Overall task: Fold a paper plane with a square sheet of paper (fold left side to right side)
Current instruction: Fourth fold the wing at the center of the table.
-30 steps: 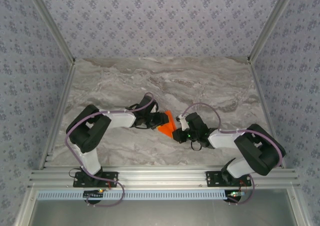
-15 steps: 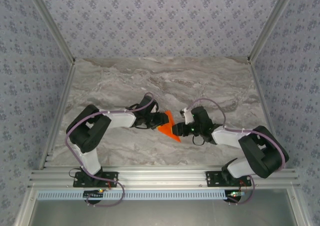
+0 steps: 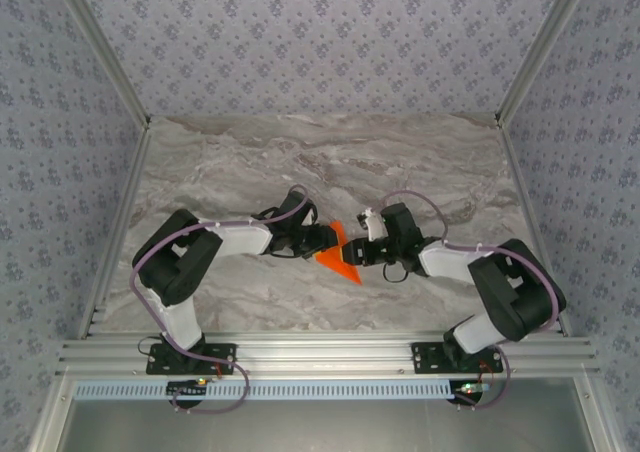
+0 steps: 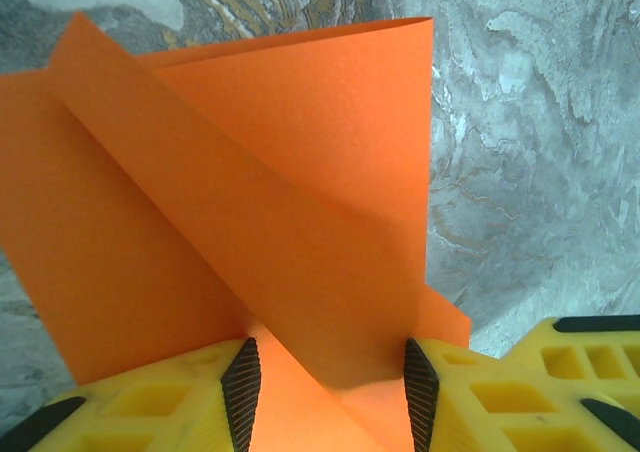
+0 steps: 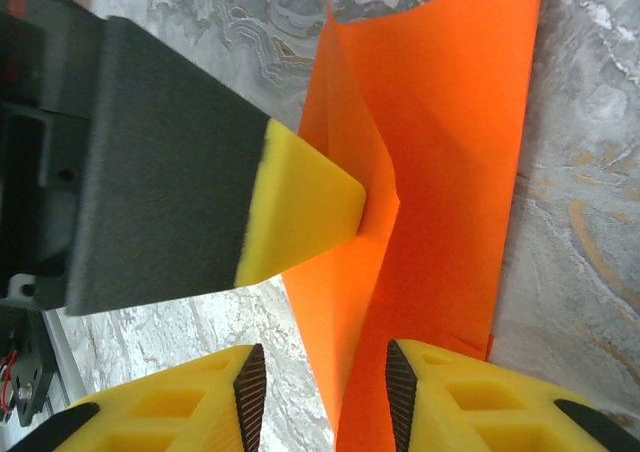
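The orange sheet of paper (image 3: 341, 259) lies creased into a pointed wedge at mid-table between both arms. In the left wrist view the paper (image 4: 250, 192) shows a diagonal flap running down between the pads of my left gripper (image 4: 325, 392), whose jaws stand apart over it. My left gripper (image 3: 328, 240) reaches the paper from the left. My right gripper (image 3: 358, 255) comes from the right, open, its jaws (image 5: 325, 392) either side of a raised fold of the paper (image 5: 440, 152). A left fingertip (image 5: 300, 212) touches that fold.
The grey marbled table (image 3: 330, 162) stretches away behind the paper. Aluminium rails (image 3: 320, 357) run along the near edge by the arm bases, and patterned walls close in the sides and back.
My right gripper has opened and shifted up and left, closer against the paper's right edge. The left arm and the paper have stayed where they were.
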Controlling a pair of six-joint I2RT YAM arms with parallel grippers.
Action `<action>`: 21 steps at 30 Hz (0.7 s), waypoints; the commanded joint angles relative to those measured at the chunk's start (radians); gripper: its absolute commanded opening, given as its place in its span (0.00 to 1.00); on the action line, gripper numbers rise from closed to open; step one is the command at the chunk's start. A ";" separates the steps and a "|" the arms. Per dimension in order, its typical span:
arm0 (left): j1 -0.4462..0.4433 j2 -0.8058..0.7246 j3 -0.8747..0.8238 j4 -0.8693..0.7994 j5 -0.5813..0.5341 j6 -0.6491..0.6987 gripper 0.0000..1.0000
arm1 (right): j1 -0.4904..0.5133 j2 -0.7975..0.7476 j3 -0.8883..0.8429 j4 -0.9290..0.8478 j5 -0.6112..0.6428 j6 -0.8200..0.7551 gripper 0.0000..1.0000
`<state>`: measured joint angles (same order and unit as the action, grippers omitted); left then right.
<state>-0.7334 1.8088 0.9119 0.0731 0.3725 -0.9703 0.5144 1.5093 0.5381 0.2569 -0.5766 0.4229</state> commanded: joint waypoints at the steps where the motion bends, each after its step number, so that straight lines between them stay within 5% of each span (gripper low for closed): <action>1: -0.003 0.009 0.008 -0.067 -0.033 0.010 0.45 | -0.004 0.042 0.034 -0.019 -0.035 0.023 0.36; 11: -0.004 0.004 0.013 -0.078 -0.037 0.016 0.45 | -0.005 0.100 0.066 -0.038 -0.017 0.014 0.10; 21: -0.005 0.001 0.013 -0.085 -0.038 0.022 0.45 | -0.019 0.131 0.079 -0.090 0.038 -0.026 0.06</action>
<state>-0.7334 1.8088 0.9157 0.0624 0.3660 -0.9695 0.5083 1.6218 0.5976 0.2115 -0.5720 0.4259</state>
